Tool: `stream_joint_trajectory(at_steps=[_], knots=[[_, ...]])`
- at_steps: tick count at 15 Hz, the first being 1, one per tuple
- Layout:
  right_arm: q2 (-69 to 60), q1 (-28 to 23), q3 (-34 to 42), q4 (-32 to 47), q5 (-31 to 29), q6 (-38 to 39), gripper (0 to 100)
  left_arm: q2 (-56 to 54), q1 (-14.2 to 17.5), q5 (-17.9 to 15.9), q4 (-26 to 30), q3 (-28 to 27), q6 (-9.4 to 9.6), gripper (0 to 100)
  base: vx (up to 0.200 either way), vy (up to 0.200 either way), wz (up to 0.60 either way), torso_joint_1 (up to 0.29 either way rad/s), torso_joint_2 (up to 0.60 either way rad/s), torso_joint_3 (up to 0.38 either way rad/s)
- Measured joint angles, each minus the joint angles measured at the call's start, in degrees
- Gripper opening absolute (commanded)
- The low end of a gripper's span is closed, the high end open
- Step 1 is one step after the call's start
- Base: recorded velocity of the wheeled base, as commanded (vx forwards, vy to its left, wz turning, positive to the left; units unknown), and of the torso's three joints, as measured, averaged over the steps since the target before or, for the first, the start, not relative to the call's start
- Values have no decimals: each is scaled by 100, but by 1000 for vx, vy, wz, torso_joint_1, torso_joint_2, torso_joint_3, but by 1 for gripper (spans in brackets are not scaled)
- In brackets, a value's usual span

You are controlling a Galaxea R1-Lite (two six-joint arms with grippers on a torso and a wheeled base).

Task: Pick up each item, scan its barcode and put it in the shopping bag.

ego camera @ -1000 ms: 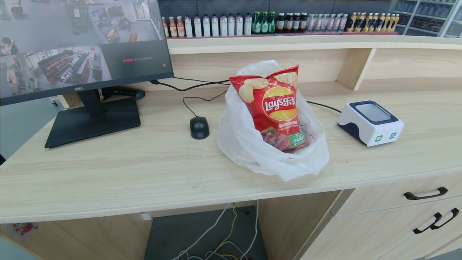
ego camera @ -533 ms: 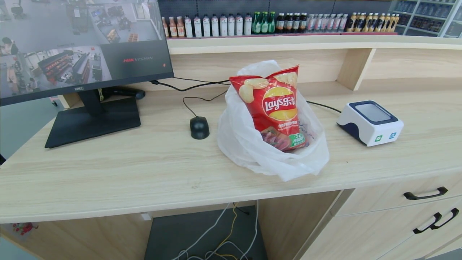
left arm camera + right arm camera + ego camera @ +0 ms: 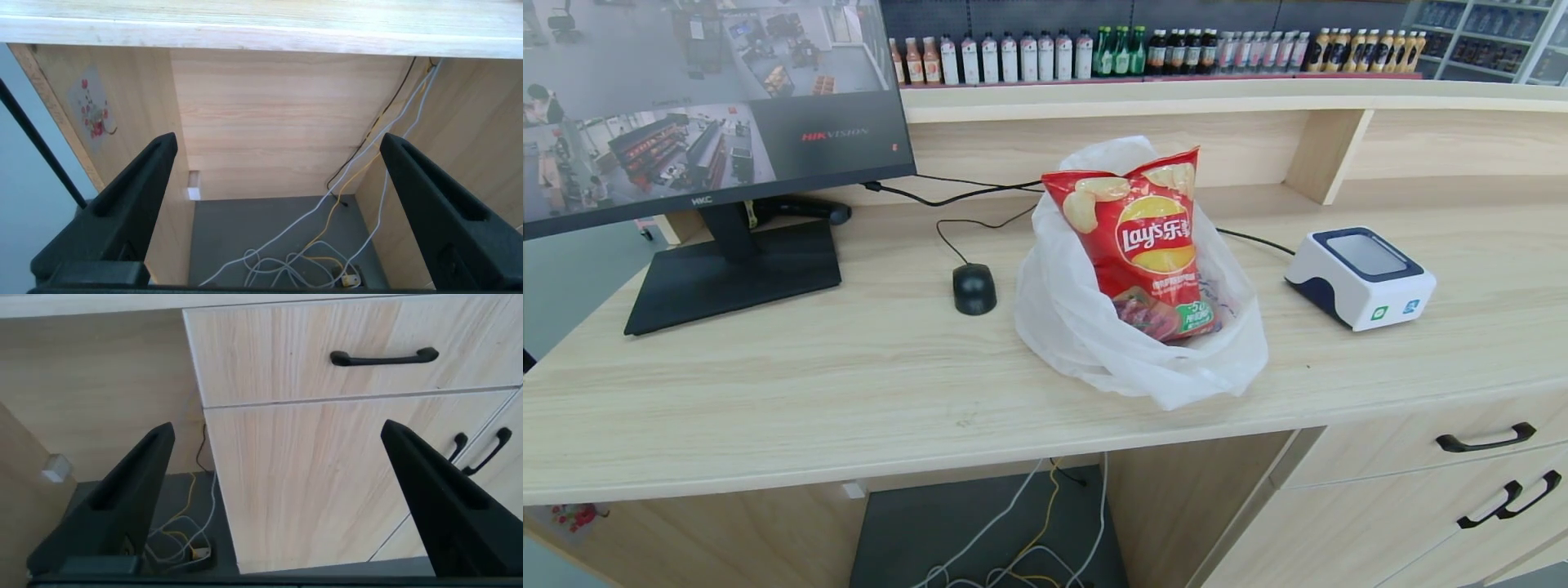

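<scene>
Centre frame, the chips stand upright in the bag, left of the scanner, apparently packed, so left gripper and right gripper hang below the counter, fingers spread wide, holding nothing.

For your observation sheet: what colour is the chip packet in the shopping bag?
The chip packet is mainly red; head view.

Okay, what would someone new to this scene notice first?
The red chip bag stands in the white shopping bag at the middle of the counter. To its right sits the white scanner; to its left, a black mouse and a large monitor.
</scene>
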Motion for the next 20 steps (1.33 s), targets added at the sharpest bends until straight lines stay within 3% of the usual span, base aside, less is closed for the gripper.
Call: stream_joint_trajectory(at_steps=[5, 20], knots=[[-5, -5, 0, 6, 0, -13, 100, 0, 0, 2, 0, 0, -45, 100, 0, 0, 0, 0, 0, 0], [-7, -5, 0, 9, -9, 6, 100, 0, 7, 5, 10, 0, -93, 100, 0, -200, 0, 4, 2, 3]])
